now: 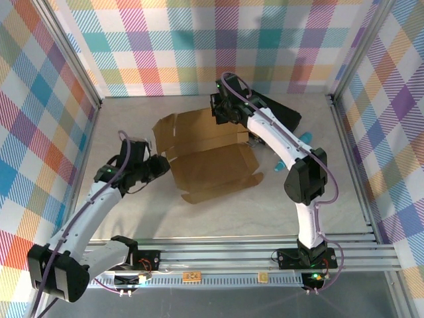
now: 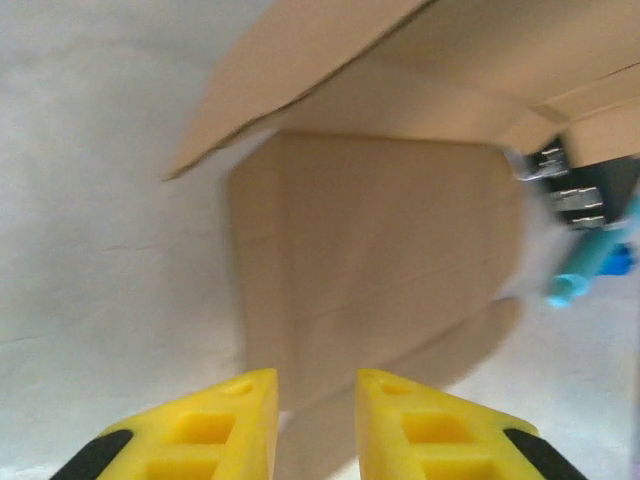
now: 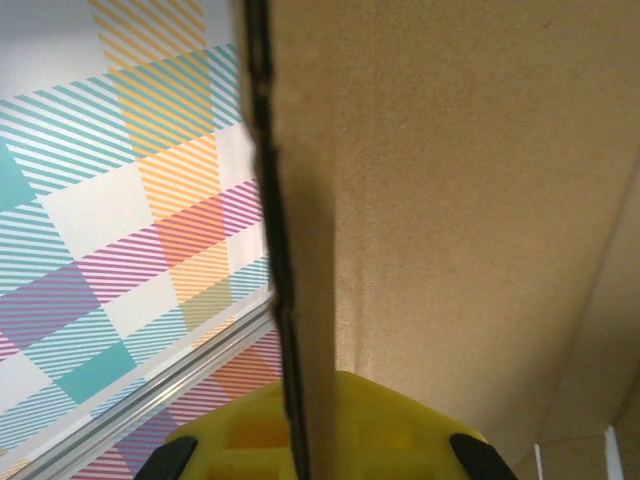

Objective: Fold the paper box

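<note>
Cardboard sits mid-table: the paper box (image 1: 209, 149) is half opened out, its base panel flat on my side and its rear panel lifted, overhanging the base in the left wrist view. I have the right gripper (image 3: 300, 425) clamped tight on that rear panel, with the board's cut edge running straight down between the yellow fingers. I judge this grip is what props the panel up and pins the sheet against sliding. The left gripper (image 2: 317, 400) hovers high just beside the box's left edge, jaws parted by a narrow gap and holding nothing, pointed at the flat panel. From there I reckon it can nudge a side flap upright. The black case (image 1: 286, 114) lies behind the right arm, clear of the work.
</note>
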